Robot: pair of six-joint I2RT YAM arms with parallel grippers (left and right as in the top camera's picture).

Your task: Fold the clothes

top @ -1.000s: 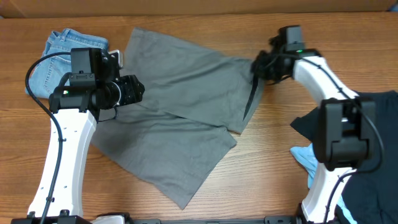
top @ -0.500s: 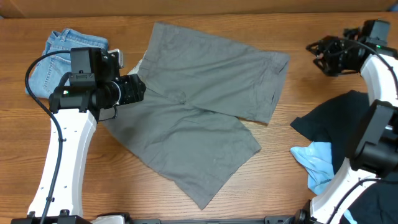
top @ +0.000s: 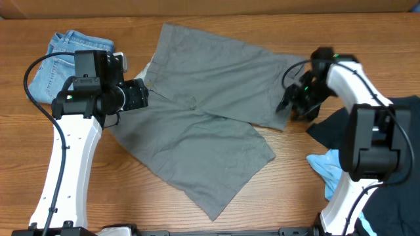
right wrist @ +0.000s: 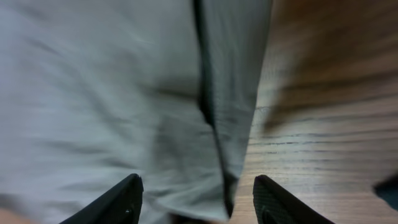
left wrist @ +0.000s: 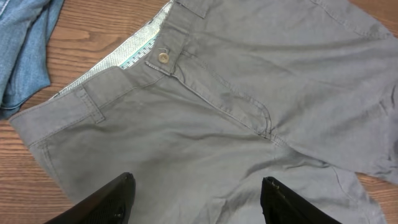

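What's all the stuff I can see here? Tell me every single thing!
grey shorts: one, grey, spread flat across the middle of the table
button: one, pale, on the shorts' waistband
jeans: one, light blue, bunched at the far left
T-shirt: one, dark navy, at the right edge, partly behind the right arm
cloth piece: one, pale blue, lying by the T-shirt
table: one, brown wood, under everything
left gripper: one, black, open, above the shorts near the waistband
right gripper: one, black, open, over the shorts' right edge
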